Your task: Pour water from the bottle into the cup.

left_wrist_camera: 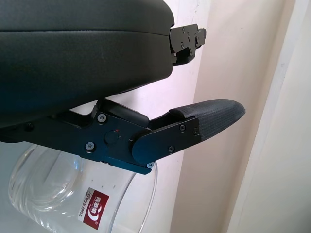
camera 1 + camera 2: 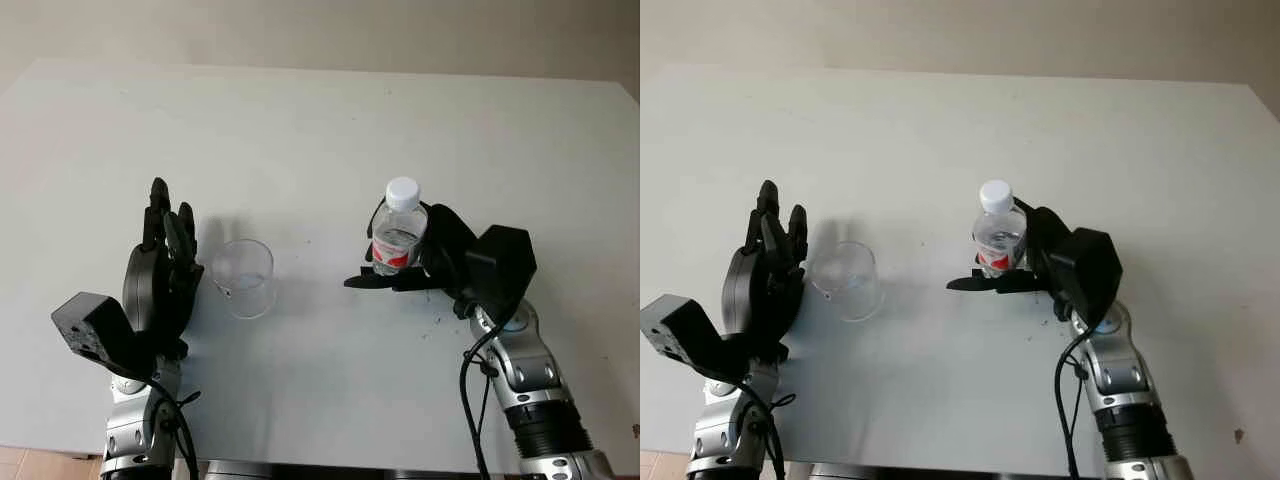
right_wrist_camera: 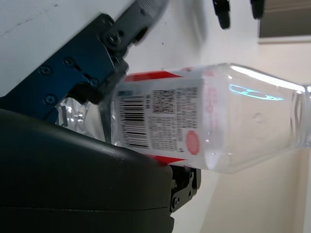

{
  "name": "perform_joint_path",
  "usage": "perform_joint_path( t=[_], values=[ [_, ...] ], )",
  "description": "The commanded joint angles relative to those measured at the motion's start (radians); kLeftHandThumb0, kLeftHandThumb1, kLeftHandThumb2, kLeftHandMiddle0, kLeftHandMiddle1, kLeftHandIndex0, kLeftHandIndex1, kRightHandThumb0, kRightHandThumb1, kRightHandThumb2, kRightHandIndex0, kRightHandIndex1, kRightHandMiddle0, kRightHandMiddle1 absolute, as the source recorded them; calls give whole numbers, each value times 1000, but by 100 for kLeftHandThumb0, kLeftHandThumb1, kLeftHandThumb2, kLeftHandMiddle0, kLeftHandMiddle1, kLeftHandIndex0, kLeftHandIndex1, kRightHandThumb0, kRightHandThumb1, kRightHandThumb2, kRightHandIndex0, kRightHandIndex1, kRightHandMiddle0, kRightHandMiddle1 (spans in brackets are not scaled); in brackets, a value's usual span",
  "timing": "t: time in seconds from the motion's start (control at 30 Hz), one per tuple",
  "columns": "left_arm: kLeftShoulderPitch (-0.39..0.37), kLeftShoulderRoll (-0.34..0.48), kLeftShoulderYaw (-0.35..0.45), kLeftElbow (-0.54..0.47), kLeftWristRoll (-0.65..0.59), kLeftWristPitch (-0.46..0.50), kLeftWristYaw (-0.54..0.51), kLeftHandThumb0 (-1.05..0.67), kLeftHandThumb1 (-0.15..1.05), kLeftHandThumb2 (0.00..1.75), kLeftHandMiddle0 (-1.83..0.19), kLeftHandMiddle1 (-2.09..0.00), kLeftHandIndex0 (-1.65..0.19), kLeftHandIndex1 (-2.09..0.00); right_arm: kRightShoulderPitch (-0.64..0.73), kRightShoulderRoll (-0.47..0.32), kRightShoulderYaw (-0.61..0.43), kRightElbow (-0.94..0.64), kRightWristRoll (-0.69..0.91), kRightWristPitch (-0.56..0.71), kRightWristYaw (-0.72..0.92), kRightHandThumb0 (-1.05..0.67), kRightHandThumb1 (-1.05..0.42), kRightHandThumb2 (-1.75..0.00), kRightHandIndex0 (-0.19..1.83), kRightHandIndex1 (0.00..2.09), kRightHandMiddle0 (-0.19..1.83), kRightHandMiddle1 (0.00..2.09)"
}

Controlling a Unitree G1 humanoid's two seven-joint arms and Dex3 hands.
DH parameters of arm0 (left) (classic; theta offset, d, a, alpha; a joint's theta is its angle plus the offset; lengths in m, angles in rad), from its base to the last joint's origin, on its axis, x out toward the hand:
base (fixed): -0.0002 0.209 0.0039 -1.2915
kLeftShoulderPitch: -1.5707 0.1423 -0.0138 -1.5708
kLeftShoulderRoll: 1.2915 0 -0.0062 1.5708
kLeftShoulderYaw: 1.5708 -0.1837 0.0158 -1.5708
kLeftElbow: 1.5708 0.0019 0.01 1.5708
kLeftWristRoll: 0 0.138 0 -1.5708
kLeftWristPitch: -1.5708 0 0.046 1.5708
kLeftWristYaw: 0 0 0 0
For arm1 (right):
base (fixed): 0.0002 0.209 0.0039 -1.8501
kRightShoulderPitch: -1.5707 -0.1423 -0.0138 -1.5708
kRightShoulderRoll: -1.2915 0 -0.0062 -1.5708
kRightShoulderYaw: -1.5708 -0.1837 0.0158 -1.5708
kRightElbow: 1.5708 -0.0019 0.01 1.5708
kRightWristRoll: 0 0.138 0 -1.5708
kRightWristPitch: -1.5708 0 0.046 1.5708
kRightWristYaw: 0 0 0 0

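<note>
Two hands: both of the robot's black hands are over a pale tabletop (image 2: 320,120), one on each side.
Right hand (image 2: 415,262): wrapped around a clear plastic bottle (image 2: 398,236), fingers reaching past its red label.
Bottle: upright at the right of the tabletop, white cap on, its base at or just above the surface.
Cup (image 2: 244,277): clear plastic, upright at centre-left, well apart from the bottle.
Left hand (image 2: 165,262): open and holding nothing, just beside the cup's left side; whether it touches the wall cannot be told.
</note>
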Motion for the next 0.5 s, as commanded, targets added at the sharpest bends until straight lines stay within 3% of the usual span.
perform_joint_path(
  t=[0.0, 0.2, 0.47],
  values=[
    [2, 14, 4, -6, -8, -4, -13, -77, 105, 73, 8, -5, 14, -5, 27, 5, -23, 38, 17, -34, 7, -58, -96, -5, -13, 193, -15, 186],
    [-5, 15, 7, -2, -8, -1, -13, -76, 105, 73, 8, -5, 14, -6, 62, 12, -31, 48, 14, -57, -10, -61, -94, -5, -16, 117, -18, 109],
    [-7, 14, 7, -7, -10, 7, -10, -76, 105, 74, 8, -5, 13, -6, 81, 28, -36, 48, 17, -54, -22, -63, -92, -5, -12, 86, -12, 80]
  ],
)
